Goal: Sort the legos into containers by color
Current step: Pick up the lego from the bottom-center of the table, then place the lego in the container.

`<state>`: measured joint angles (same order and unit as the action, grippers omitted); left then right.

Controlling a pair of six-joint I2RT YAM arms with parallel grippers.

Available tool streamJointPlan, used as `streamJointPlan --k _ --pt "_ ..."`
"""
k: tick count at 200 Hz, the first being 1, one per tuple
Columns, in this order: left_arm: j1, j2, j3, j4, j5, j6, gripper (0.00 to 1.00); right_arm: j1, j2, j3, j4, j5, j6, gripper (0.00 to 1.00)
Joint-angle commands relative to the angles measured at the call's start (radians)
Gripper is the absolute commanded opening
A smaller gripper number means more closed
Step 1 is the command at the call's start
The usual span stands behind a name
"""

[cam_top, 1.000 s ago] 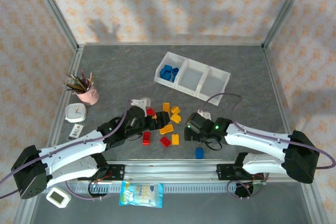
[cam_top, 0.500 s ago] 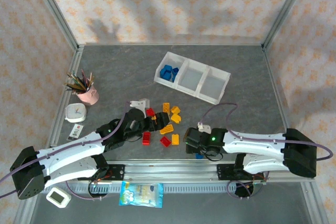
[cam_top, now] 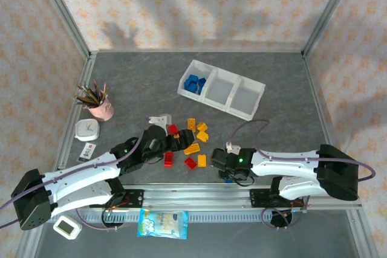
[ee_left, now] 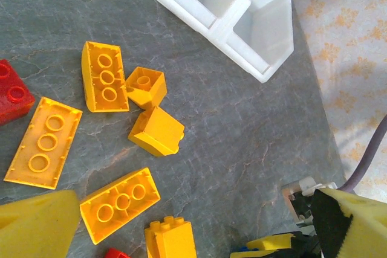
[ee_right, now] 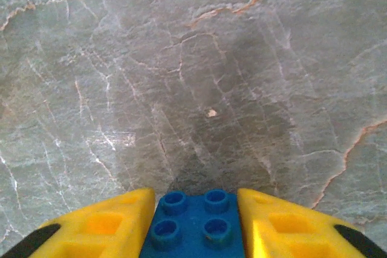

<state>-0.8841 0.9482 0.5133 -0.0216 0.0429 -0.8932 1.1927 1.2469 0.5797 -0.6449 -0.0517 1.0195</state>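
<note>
Right tool snug on studded blue brick; left tool wide over yellow bricks.

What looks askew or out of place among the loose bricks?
One yellow brick lies tipped over, smooth faces up, no studs showing; the yellow bricks beside it show their hollow undersides. Nothing looks spilled or damaged.

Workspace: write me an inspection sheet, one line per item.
Surface: grey marbled table.
Job's things: white three-compartment tray; blue legos in its left compartment in the top view, the other two look empty; red and yellow legos loose mid-table.
Clutter: pencil cup, white clock, snack packet.
Grippers: left gripper open over the loose legos; right gripper shut on a blue lego.
Cables: purple cable looped above the right arm.
Surroundings: patterned walls, metal frame.
</note>
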Motion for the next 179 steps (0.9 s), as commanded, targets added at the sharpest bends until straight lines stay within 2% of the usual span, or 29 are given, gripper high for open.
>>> streamJointPlan --k 1,46,89,125,156,179 --pt "-0.006 -0.025 -0.010 -0.023 -0.028 -0.009 0.99 0.006 -0.001 0.007 -0.010 0.052 0.003 0.35" --pt "-0.003 -0.049 0.006 -0.028 -0.054 0.000 0.99 -0.017 -0.006 0.116 -0.046 0.133 -0.068 0.31" --pt "0.049 -0.074 0.055 -0.090 -0.065 0.050 0.99 -0.159 0.021 0.290 -0.017 0.195 -0.269 0.30" --pt "0.148 -0.093 0.080 -0.109 -0.032 0.102 0.99 -0.276 0.143 0.476 0.083 0.226 -0.462 0.30" --pt "0.219 -0.091 0.105 -0.112 -0.016 0.143 0.99 -0.353 0.282 0.621 0.210 0.177 -0.572 0.29" --pt "0.256 -0.085 0.128 -0.121 -0.039 0.163 0.99 -0.392 0.418 0.768 0.237 0.146 -0.634 0.29"
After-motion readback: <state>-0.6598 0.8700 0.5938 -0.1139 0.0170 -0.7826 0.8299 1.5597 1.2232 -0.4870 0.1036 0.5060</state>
